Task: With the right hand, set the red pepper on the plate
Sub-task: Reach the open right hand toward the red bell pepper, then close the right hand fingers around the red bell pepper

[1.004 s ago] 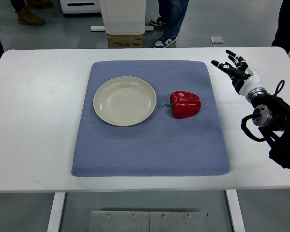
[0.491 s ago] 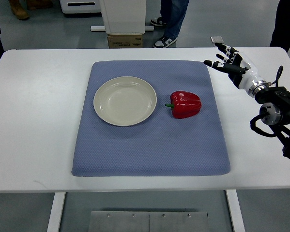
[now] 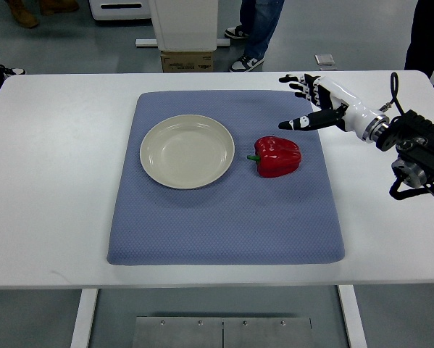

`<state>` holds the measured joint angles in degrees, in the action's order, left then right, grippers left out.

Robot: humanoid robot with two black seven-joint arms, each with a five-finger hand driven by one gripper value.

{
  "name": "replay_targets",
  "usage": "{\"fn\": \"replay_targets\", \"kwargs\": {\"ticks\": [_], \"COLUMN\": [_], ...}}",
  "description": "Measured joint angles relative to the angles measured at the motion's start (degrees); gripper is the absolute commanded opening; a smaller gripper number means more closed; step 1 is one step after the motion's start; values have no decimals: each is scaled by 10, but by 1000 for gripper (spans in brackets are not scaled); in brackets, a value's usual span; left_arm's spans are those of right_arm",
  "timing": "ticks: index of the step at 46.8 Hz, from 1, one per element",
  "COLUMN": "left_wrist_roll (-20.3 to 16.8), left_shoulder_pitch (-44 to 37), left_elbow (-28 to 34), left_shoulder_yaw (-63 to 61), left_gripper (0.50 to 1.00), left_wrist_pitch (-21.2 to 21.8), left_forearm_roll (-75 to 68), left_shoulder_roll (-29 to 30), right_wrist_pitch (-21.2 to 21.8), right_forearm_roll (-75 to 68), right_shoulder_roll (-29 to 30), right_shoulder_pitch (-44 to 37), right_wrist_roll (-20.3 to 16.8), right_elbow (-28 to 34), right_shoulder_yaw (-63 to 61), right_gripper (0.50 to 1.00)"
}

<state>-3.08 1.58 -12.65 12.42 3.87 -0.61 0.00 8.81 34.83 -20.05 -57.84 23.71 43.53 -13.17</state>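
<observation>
The glossy red pepper (image 3: 278, 156) (green stem pointing left) is lying on the blue mat (image 3: 224, 217), just right of the empty cream plate (image 3: 187, 151). The right hand (image 3: 314, 101) is hovering beyond it, fingers spread, holding nothing.

Count of things on and around the table

One red pepper (image 3: 278, 156), one plate (image 3: 187, 151), one blue mat (image 3: 224, 210), one white table (image 3: 50, 181), one robot hand (image 3: 312, 104); beyond the table, one cardboard box (image 3: 187, 61).
</observation>
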Motion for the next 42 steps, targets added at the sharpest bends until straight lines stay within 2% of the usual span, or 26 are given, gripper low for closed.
{"fn": "replay_targets", "kwargs": {"ticks": [20, 42], "left_wrist_roll": [0, 0], "left_shoulder_pitch": [0, 0], "left_elbow": [0, 0], "left_shoulder_yaw": [0, 0], "left_gripper": [1000, 1000], "left_wrist_pitch": [0, 0], "left_forearm_roll": [0, 0], "left_shoulder_roll": [0, 0], "right_wrist_pitch": [0, -1], "right_forearm_roll": [80, 101], "right_shoulder_roll": [-2, 1], "right_shoulder_pitch": [-57, -73], "right_wrist_roll": [13, 13], "right_elbow": [4, 4], "right_shoulder_yaw": [121, 167], "right_gripper": [1000, 1000]}}
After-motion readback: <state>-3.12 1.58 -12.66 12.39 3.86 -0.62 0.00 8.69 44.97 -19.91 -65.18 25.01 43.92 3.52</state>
